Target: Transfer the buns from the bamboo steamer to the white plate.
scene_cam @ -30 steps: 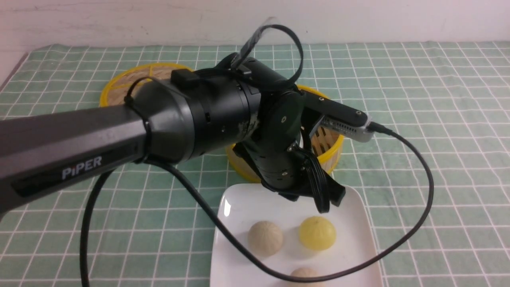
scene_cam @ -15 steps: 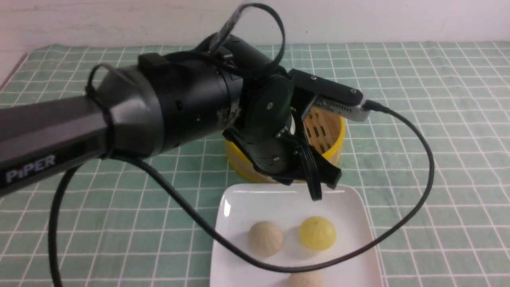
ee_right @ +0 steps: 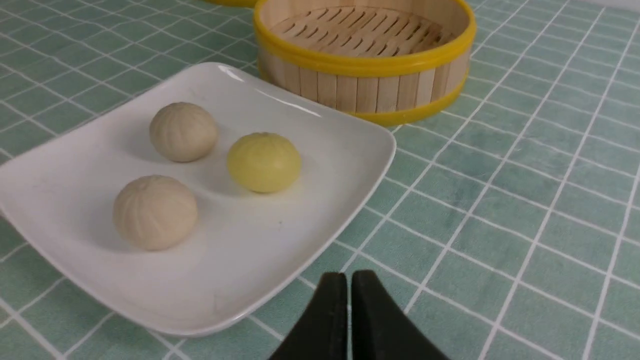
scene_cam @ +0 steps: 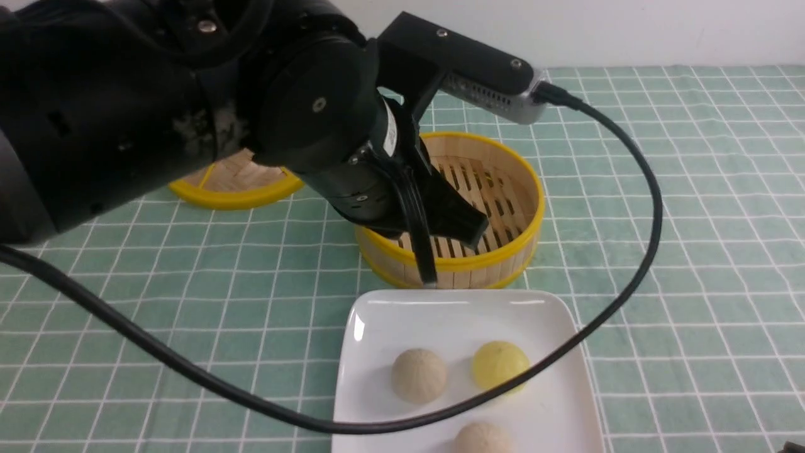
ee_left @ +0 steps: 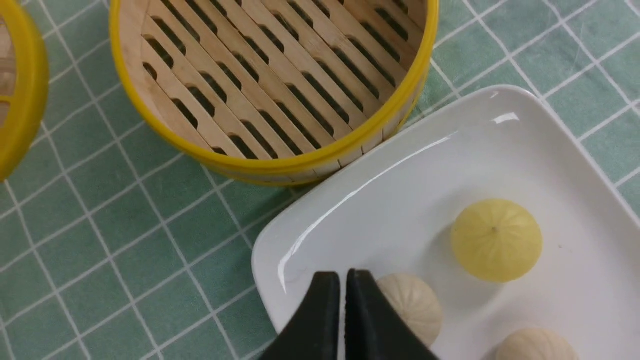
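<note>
All three buns lie on the white plate [scene_cam: 390,314] at the tabletop's near edge: the yellow bun [scene_cam: 500,365], one cream bun [scene_cam: 419,375] to its left, and a second cream bun [scene_cam: 482,438] nearest that edge. The bamboo steamer [scene_cam: 465,270] stands just behind the plate. The left end effector [ee_left: 343,277] hangs above where steamer and plate meet, pressed together on nothing; the right end effector [ee_right: 348,280], likewise pressed together, hovers over the checked cloth [ee_right: 500,200] off the plate's right side.

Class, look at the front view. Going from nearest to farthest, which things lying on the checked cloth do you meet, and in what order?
plate → steamer → lid
</note>
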